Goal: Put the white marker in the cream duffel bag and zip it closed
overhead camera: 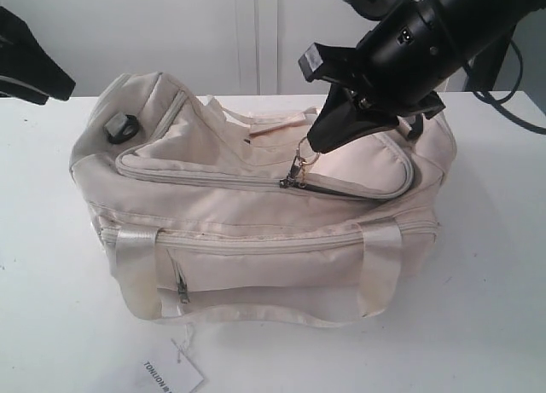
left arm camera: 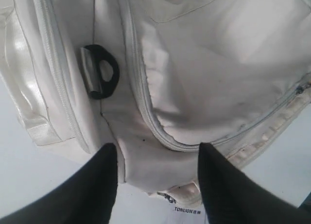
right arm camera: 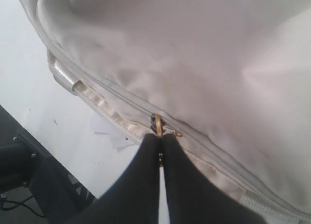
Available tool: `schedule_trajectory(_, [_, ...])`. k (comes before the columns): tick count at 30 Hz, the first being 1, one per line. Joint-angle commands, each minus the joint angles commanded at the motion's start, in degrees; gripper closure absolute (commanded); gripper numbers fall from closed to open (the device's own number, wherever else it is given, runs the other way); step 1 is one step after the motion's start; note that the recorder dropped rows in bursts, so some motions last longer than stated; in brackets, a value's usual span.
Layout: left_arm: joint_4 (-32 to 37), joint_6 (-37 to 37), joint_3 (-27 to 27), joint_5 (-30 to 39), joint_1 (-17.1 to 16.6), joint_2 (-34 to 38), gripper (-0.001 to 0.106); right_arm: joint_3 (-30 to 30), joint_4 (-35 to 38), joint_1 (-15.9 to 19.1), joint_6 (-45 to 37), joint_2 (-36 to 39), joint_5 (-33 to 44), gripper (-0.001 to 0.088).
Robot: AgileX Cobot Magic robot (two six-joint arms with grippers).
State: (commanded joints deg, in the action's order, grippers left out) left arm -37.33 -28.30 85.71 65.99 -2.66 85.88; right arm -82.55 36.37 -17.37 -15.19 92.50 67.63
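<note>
1. The cream duffel bag (overhead camera: pixel 256 214) lies on a white table (overhead camera: pixel 478 308), its front pocket and shiny strap handles (overhead camera: pixel 136 269) facing the exterior camera.
2. The right gripper (overhead camera: pixel 314 144) is over the top of the bag. Its jaws are pressed together on the gold ring pull (right arm camera: pixel 158 123) of the bag's curved top zipper (overhead camera: pixel 205 178).
3. The ring pull (overhead camera: pixel 304 154) stands up from the slider, a little past the middle of the bag's top.
4. On the side of the slider towards the black D-ring (overhead camera: pixel 122 127), the zipper teeth are joined. On the other side a narrow dark gap (overhead camera: pixel 341 191) is open.
5. The left gripper (left arm camera: pixel 158 147) hangs above the bag's D-ring end with its jaws spread wide and nothing between them. It is clear of the fabric.
6. In the left wrist view the D-ring (left arm camera: pixel 104 71) lies flat on the bag beside the closed zipper seam.
7. A white paper tag (overhead camera: pixel 171 372) with dark print lies on the table just in front of the bag.
8. The white marker cannot be seen in any view.
</note>
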Motion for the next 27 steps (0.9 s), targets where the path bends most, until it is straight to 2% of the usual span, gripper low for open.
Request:
schedule_trajectory(5, [-1.84, 0.0, 0.0, 1.75, 0.0, -1.8, 0.053, 0.0, 0.0, 0.0, 0.0, 0.0, 0.0, 0.0868])
schedule_trajectory(10, [-3.93, 0.0, 0.0, 3.01, 0.0, -2.78, 0.062, 0.0, 0.0, 0.0, 0.0, 0.0, 0.0, 0.0868])
schedule_trajectory(19, [-7.43, -0.12, 0.0, 3.97, 0.11, -3.25, 0.105, 0.0, -0.02, 0.0, 0.0, 0.0, 0.12, 0.0868])
schedule_trajectory(22, [-7.33, -1.26, -0.1, 3.97, 1.57, -3.25, 0.105, 0.0, -0.02, 0.0, 0.0, 0.0, 0.12, 0.0868])
schedule_trajectory(27, [-6.99, -5.38, -3.4, 2.73, 6.15, -3.25, 0.105, 0.0, -0.02, 0.0, 0.0, 0.0, 0.0, 0.0868])
